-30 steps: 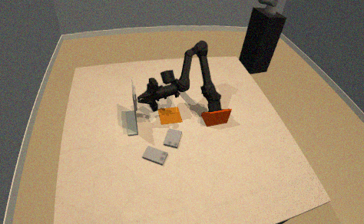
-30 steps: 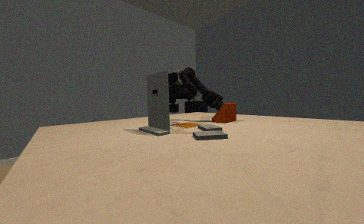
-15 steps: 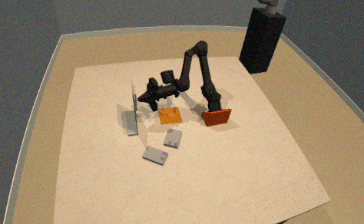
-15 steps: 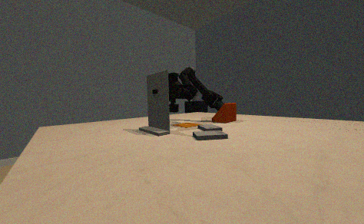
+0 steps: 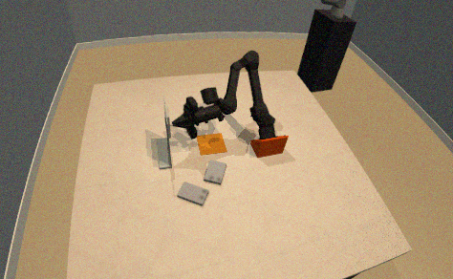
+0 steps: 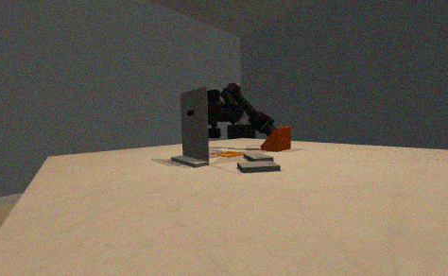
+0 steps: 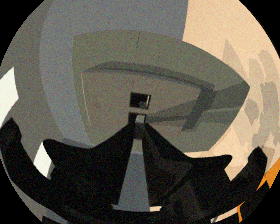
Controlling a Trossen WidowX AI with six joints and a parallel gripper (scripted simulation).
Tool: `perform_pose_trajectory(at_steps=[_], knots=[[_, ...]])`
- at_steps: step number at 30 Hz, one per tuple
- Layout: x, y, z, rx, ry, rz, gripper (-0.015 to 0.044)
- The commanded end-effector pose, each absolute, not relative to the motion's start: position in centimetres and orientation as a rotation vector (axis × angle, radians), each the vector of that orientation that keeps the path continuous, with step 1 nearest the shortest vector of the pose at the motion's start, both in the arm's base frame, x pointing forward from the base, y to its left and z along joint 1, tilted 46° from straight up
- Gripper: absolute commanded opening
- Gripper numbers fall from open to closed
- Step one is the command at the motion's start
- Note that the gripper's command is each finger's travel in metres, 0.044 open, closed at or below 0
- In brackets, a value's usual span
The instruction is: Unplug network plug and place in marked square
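Observation:
The grey upright panel [image 5: 169,148] [image 6: 197,134] [image 7: 108,92] stands on its base. In the wrist view it has a dark square opening [image 7: 140,100], and the small grey plug [image 7: 140,120] sits at a second opening just below it. My gripper [image 5: 174,123] [image 7: 139,125] is shut on the plug, close in front of the panel, with the fingers on either side of it. The fingers hide most of the plug's body, and the state of its tab cannot be made out. The orange marked square [image 5: 210,145] [image 6: 229,154] [image 7: 275,172] lies on the table below the arm.
Two flat grey blocks [image 5: 215,172] [image 5: 193,193] lie on the table near the square; they also show in the exterior view. An orange-red wedge [image 5: 270,147] [image 6: 283,139] stands at the arm's base. A tall black pedestal [image 5: 325,52] stands far behind.

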State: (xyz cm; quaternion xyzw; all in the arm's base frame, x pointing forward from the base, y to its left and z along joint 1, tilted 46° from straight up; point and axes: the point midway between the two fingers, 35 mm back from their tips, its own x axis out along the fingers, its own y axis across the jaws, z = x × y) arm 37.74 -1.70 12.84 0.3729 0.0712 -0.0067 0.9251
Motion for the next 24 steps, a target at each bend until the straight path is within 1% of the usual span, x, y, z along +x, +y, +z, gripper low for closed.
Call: perform_pose_trajectory(at_steps=[1,24], knots=[[37.3,-1.6,12.8,0.768,0.145,-0.015,0.0000],[36.0,-1.4,12.7,0.768,0.146,-0.016,0.0000]])
